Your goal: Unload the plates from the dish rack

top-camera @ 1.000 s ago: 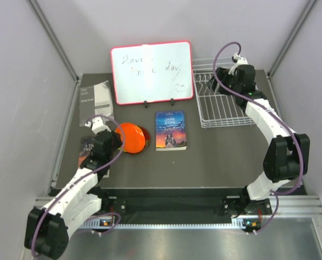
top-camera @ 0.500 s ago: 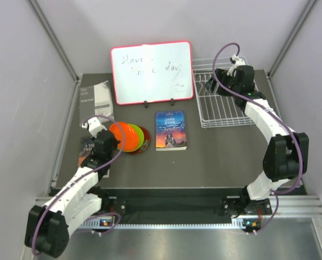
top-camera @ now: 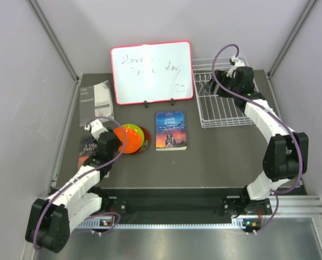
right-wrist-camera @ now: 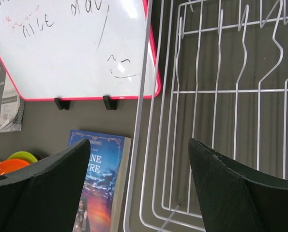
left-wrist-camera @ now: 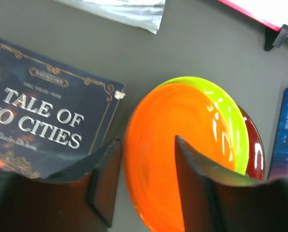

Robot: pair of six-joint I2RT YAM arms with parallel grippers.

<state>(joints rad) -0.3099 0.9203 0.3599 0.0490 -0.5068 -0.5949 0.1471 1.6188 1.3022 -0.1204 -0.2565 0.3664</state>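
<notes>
The left gripper point(left-wrist-camera: 147, 145) hangs with its fingers spread over the near edge of the orange plate point(left-wrist-camera: 182, 121), gripping nothing. One finger sits just off the rim and the other above the plate's face. The orange plate lies on the lime green plate point(left-wrist-camera: 226, 108), which lies on the dark red plate point(left-wrist-camera: 254, 150). Each is offset a little farther from the gripper, probably stacked this way to keep them in one spot. A book point(left-wrist-camera: 37, 125) lies just left of the fingers.

The right gripper point(right-wrist-camera: 139, 142) hovers wide open over the dish rack point(right-wrist-camera: 221, 92), and the wires directly beneath it hold no plate. It holds still, not reaching for any plate.
</notes>
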